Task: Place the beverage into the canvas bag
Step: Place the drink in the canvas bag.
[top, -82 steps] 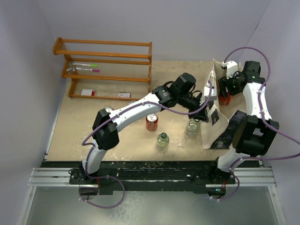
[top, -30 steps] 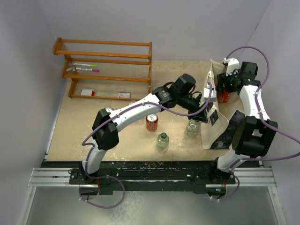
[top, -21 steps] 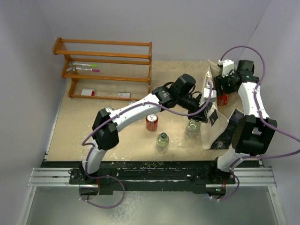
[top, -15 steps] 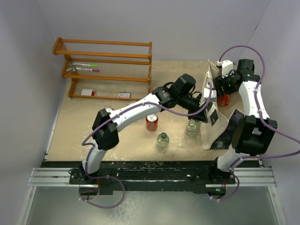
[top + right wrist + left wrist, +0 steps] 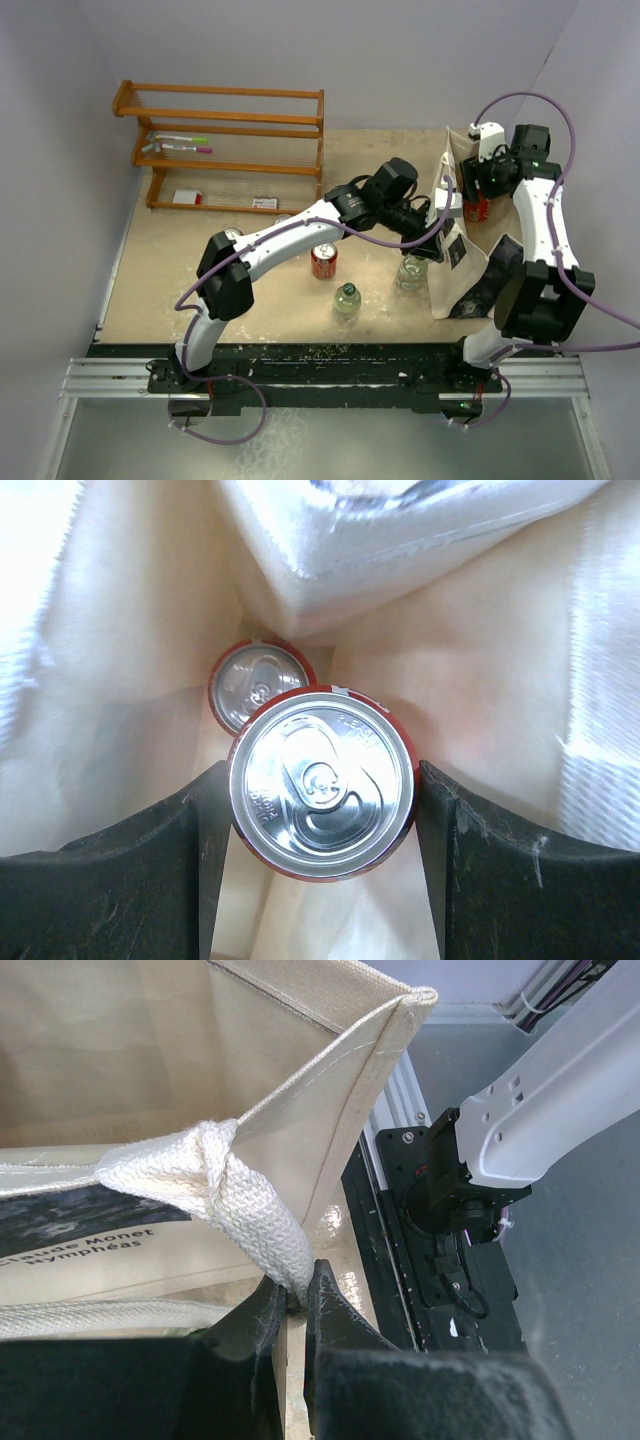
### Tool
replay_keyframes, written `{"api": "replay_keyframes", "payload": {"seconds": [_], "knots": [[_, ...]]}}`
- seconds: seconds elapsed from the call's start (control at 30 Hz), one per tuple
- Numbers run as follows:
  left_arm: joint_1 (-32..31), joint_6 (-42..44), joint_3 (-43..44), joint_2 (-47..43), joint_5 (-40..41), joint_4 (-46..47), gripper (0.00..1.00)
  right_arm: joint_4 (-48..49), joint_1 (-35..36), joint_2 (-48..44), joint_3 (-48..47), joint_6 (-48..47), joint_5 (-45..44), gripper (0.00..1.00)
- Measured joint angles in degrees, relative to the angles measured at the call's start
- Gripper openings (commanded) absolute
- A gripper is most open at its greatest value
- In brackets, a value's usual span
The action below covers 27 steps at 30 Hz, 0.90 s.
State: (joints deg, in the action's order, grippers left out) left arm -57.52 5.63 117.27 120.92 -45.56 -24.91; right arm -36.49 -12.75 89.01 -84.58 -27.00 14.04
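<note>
The cream canvas bag [image 5: 452, 282] stands at the right of the table with its mouth held open. My left gripper [image 5: 438, 212] is shut on the bag's woven loop handle [image 5: 232, 1188], pinched between the fingertips in the left wrist view [image 5: 295, 1295]. My right gripper [image 5: 481, 193] is inside the bag's mouth, shut on a red beverage can [image 5: 478, 209]. In the right wrist view the silver top of that can [image 5: 322, 783] sits between my two fingers, and a second red can [image 5: 258, 685] stands lower, inside the bag [image 5: 490, 680].
On the table left of the bag stand a red can [image 5: 323, 260], two clear bottles [image 5: 346, 300] [image 5: 411, 271] and a silver-topped can [image 5: 232, 236]. A wooden rack [image 5: 225, 140] with pens stands at the back left. The right wall is close to the bag.
My right wrist has shifted a little over the bag's mouth, first left, then back right, with the can still in it. The left arm and the handle have not moved.
</note>
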Motion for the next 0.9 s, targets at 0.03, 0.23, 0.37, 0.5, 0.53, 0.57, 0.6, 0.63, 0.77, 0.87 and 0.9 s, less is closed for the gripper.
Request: {"api": "replay_keyframes", "payload": {"seconds": [0.03,0.23,0.37,0.5,0.53,0.57,0.6,0.63,0.77,0.87,0.9], "knots": [[-0.02,0.0,0.0,0.0,0.0,-0.02,0.0,0.2,0.0,-0.59,-0.04,0.17,-0.04,0.0],[-0.04,0.0,0.04,0.0,0.02,-0.07,0.0,0.9,0.0,-4.74,1.51,0.87,-0.04,0.0],[-0.04,-0.02,0.04,0.0,0.0,-0.07,0.0,0.46,0.0,-5.92,5.33,0.31,-0.17,0.0],[-0.04,0.0,0.04,0.0,0.0,-0.09,0.0,-1.36,0.0,-4.66,7.87,-1.18,-0.81,0.0],[-0.04,0.0,0.04,0.0,0.0,-0.09,0.0,-1.64,0.0,-4.17,8.24,-1.57,-0.96,0.0],[-0.04,0.0,0.04,0.0,0.0,-0.09,0.0,-1.9,0.0,-3.74,8.46,-1.86,-1.07,0.0],[-0.04,0.0,0.04,0.0,0.0,-0.09,0.0,-2.01,0.0,-3.32,8.55,-2.08,-1.07,0.0],[-0.04,0.0,0.04,0.0,0.0,-0.09,0.0,-2.08,0.0,-2.99,8.66,-2.19,-1.05,0.0],[-0.04,0.0,0.04,0.0,0.0,-0.11,0.0,-1.97,0.0,-2.43,9.05,-2.58,-1.03,0.0],[-0.04,0.0,0.04,0.0,0.0,-0.11,0.0,-1.44,0.0,-1.86,9.38,-2.56,-1.01,0.0],[-0.04,0.0,0.04,0.0,0.0,-0.11,0.0,-1.09,0.0,-1.79,9.7,-2.56,-1.01,0.0]]}}
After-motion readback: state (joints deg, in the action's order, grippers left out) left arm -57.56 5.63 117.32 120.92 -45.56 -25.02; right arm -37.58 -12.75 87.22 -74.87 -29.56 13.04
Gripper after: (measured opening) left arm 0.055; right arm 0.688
